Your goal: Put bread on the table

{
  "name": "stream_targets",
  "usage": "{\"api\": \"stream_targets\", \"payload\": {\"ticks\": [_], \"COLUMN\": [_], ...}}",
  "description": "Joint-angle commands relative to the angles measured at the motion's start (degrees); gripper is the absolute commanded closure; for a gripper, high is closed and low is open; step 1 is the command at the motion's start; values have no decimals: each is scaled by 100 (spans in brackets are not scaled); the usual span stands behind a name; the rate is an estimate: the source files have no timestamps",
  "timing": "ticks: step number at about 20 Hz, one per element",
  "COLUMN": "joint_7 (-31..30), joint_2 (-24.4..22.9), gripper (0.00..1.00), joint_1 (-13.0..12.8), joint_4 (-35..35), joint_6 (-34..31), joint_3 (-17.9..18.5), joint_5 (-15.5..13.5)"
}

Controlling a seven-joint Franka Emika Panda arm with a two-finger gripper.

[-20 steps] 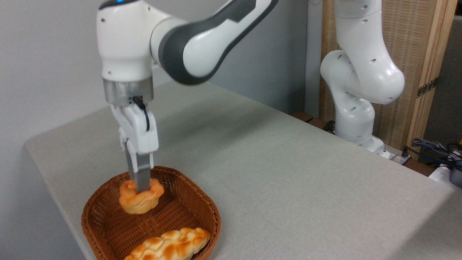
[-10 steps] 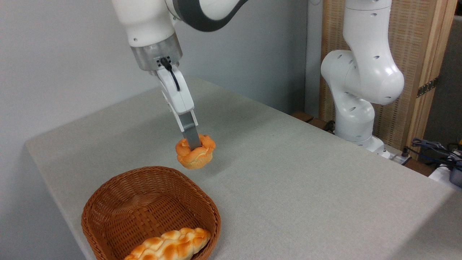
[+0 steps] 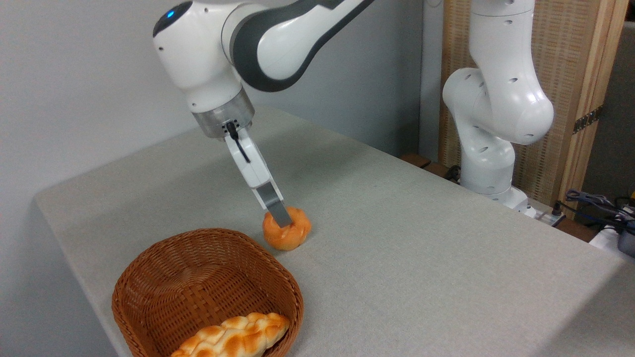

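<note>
The bread [image 3: 289,236], a small round orange-golden bun with a swirled top, sits with its underside on the grey-beige table [image 3: 397,238], just beyond the far rim of the wicker basket [image 3: 149,277]. My gripper [image 3: 284,222] leans down from the upper left, and its grey fingers [image 3: 276,208] are sunk into the bun's top, opening to let it go. Only the near finger shows; the other is hidden behind it.
A longer pale braided loaf [image 3: 233,339] lies in the basket's front corner. The arm's white base [image 3: 488,148] stands at the table's far right edge, with cables [image 3: 595,203] beyond it. The table's left edge runs close to the basket.
The gripper lifted the bun out of the basket, carried it right and away from the camera, then lowered it onto the table beside the basket.
</note>
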Motion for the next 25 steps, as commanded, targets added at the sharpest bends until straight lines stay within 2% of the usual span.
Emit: {"api": "stream_targets", "payload": {"ticks": [1,4,7,9,11,13,14,18,25], "joint_7": [-148,-314,-700,-868,-904,-974,-965,-826,-693], "joint_2": [0,-123,-149,-149,-149,-158,-167,-202,-211], "gripper": [0,0,0,0,0,0,0,0,0], "joint_1": [-83,-75,-5,136,425,803,900,927,927], "joint_4": [13,187,759,1005,1198,1400,1480,1735,1823], "joint_6": [76,59,6,6,6,-11,-20,-380,-425], "joint_3": [23,66,119,198,138,102,154,400,480], "joint_5": [150,150,89,63,1,-524,-692,-685,-676]}}
